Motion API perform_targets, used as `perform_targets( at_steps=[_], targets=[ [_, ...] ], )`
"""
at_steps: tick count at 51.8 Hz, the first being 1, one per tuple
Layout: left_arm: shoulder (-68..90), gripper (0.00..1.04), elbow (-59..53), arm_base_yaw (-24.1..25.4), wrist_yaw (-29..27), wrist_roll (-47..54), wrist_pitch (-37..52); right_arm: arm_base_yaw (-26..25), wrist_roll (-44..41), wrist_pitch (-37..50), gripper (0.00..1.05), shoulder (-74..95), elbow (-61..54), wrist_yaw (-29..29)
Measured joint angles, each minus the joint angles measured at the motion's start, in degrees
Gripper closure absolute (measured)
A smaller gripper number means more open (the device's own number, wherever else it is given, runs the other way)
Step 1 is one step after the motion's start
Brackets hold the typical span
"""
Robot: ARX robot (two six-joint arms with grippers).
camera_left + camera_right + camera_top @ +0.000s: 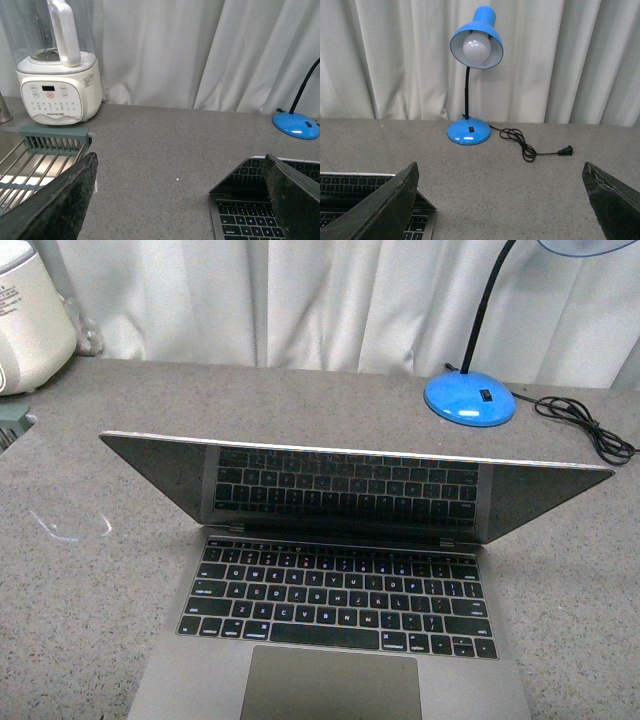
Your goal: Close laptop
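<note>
On speckled counter [90, 450]: thin metal laptop [340, 590], lid leaning fwd; L end effector [180, 200], R end effector [500, 200] both spread.

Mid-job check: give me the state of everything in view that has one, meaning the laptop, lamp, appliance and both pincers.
laptop: lid partly lowered, not shut; screen dark.
lamp: bulb unlit, plug lying loose on the counter.
blender: jug seated on its base; powered or not, cannot tell.
left pincer: open, holding nothing.
right pincer: open, holding nothing.
</note>
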Motion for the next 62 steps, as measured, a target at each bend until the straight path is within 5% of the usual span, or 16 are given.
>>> perform_targets(
  at_steps=[41,51,62],
  targets=[
    [0.0,0.07,0.0,0.0,0.0,0.0,0.0,0.0,0.0,0.0,0.09,0.0,0.0,0.0],
    [0.0,0.38,0.0,0.0,0.0,0.0,0.0,0.0,0.0,0.0,0.37,0.0,0.0,0.0],
    [-0.1,0.87,-0.2,-0.6,-1.8,-0.8,0.9,-0.1,-0.3,0.2,0.87,0.0,0.0,-0.5]
  ],
)
